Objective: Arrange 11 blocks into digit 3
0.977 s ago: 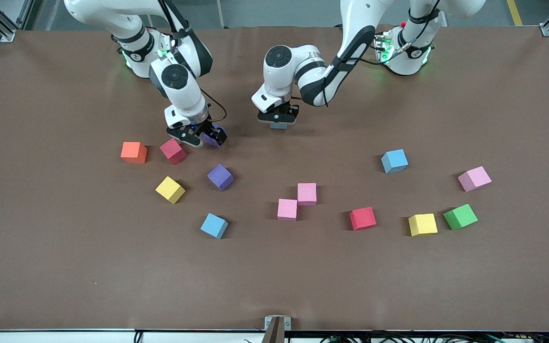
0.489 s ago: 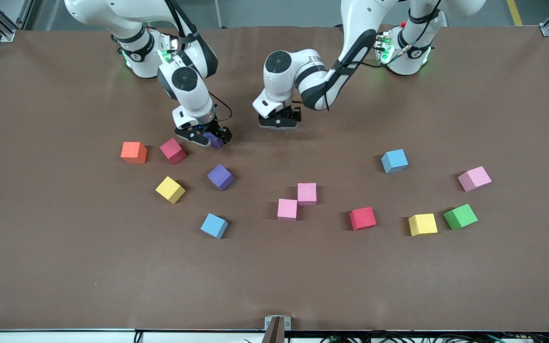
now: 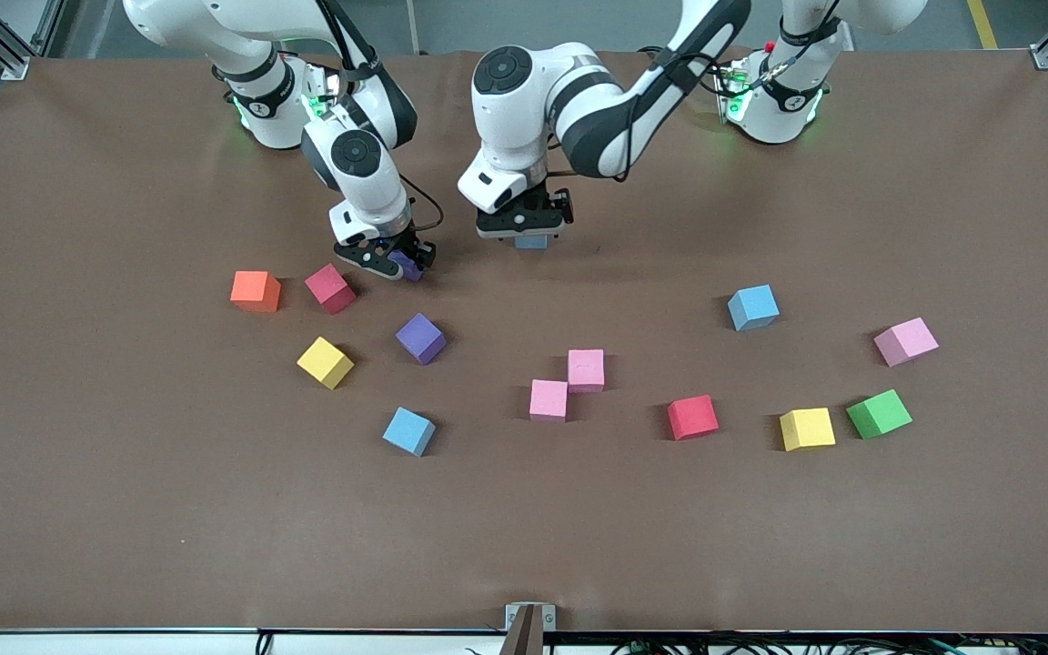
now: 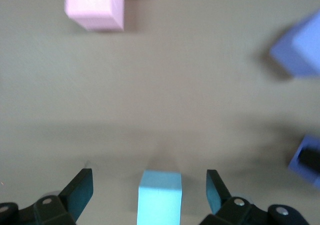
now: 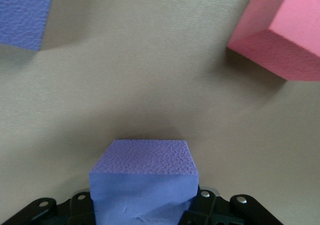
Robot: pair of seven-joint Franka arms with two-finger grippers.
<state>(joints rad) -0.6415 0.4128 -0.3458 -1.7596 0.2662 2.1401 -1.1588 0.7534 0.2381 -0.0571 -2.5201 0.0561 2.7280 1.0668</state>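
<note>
The right gripper (image 3: 394, 262) is clamped on a purple cube (image 3: 410, 265), down low over the table toward the right arm's end, just above the bare mat near the red cube (image 3: 330, 288). In the right wrist view the purple cube (image 5: 144, 179) sits squarely between the fingers, so that grip looks solid.

The left gripper (image 3: 526, 227) is spread wide with nothing in it. A light blue cube (image 3: 531, 242) sits right under it, and the left wrist view shows that cube (image 4: 159, 196) centred in the gap with daylight on both sides, fingers (image 4: 80, 191) not touching it. I'd guess it's resting on the table.

So the digit 3 isn't started beyond maybe that one blue cube. Everything else is scattered nearer the front camera: second purple cube (image 3: 420, 337), yellow cube (image 3: 325, 361), another light blue cube (image 3: 408, 430), two pink cubes (image 3: 568, 383) touching at a corner, then a red one (image 3: 693, 417), yellow (image 3: 806, 428), green (image 3: 879, 413), pale pink (image 3: 905, 341) and light blue (image 3: 752, 307) toward the left arm's end. An orange cube (image 3: 255, 290) sits beside the red cube.

What matters next, I think: the held purple cube is beside the blue one at roughly the same depth on the table, toward the right arm's end, with a clear gap between them. If they're meant to be one bar, the right arm has to slide toward the left gripper, which is hanging right over that spot.
</note>
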